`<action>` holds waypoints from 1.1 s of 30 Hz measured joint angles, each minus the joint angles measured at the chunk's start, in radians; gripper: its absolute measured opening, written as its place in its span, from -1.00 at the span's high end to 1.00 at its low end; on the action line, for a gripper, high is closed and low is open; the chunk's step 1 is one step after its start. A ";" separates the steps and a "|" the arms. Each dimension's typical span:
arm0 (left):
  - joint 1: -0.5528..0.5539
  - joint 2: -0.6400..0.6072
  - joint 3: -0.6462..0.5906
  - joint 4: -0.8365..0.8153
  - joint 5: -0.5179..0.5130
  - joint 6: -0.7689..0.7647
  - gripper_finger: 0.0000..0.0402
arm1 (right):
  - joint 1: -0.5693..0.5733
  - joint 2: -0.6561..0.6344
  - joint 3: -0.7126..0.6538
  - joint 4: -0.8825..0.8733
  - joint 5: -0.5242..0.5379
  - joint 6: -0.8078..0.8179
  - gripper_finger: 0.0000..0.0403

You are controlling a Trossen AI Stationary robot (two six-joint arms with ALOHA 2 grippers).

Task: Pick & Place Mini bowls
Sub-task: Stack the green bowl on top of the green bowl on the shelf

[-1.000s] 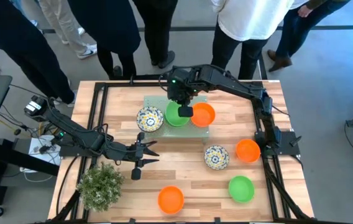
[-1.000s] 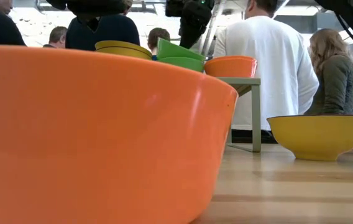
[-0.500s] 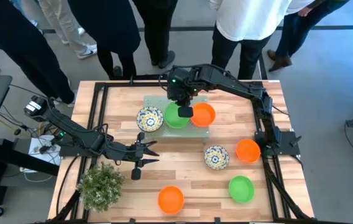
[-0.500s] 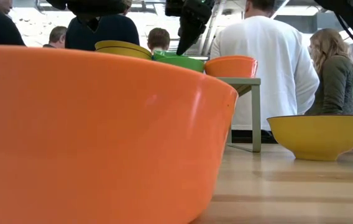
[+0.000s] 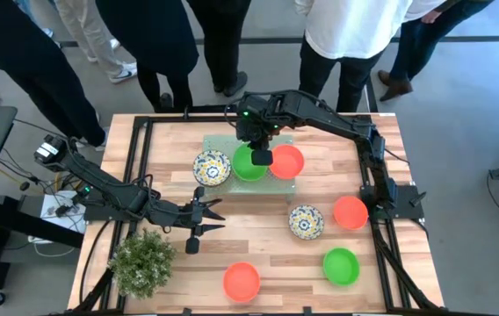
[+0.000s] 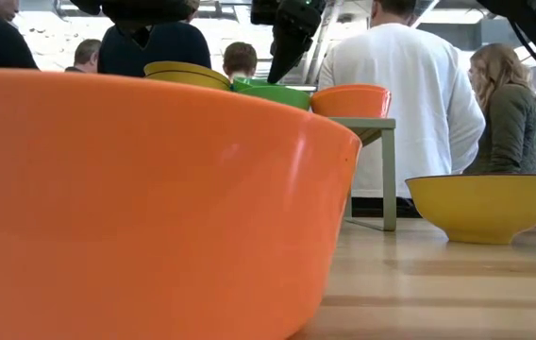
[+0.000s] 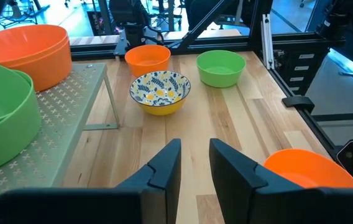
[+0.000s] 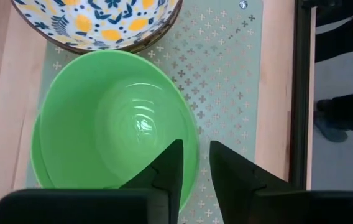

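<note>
Green bowls: three — two on stand [image 5: 249,163], one near table's front right [image 5: 341,266].
Orange-red bowls: four — two on stand [image 5: 286,161], one at right side [image 5: 350,212], one at front centre [image 5: 242,281].
Floral bowls: three — two at stand's left end [image 5: 212,168], one mid-table [image 5: 305,221].
Total bowls on table: ten.
Stand [image 5: 286,186]: one.
Plant [image 5: 142,260]: one.
Arms: two.
Grippers: two — left [image 5: 215,216], right [image 5: 262,156].
</note>
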 joint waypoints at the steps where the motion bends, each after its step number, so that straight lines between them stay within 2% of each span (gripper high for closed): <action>1: 0.000 0.000 0.000 0.000 0.000 0.000 0.57 | -0.001 0.000 -0.001 0.000 0.000 -0.001 0.65; 6: 0.000 0.000 0.000 0.000 0.000 0.000 0.57 | -0.008 0.036 -0.004 -0.006 0.000 -0.029 0.76; 11: 0.000 0.000 0.000 0.000 0.000 0.000 0.57 | -0.005 0.043 -0.003 0.010 0.000 -0.113 0.97; 16: 0.000 0.000 0.000 0.000 0.000 0.000 0.57 | -0.005 0.047 -0.003 0.012 0.000 -0.122 0.93; 28: 0.000 0.000 0.000 0.000 0.000 0.000 0.57 | -0.008 0.045 0.010 -0.012 -0.003 -0.142 0.98; 33: 0.000 0.000 0.000 0.000 0.000 0.000 0.57 | -0.008 0.045 0.072 -0.031 -0.056 -0.142 0.97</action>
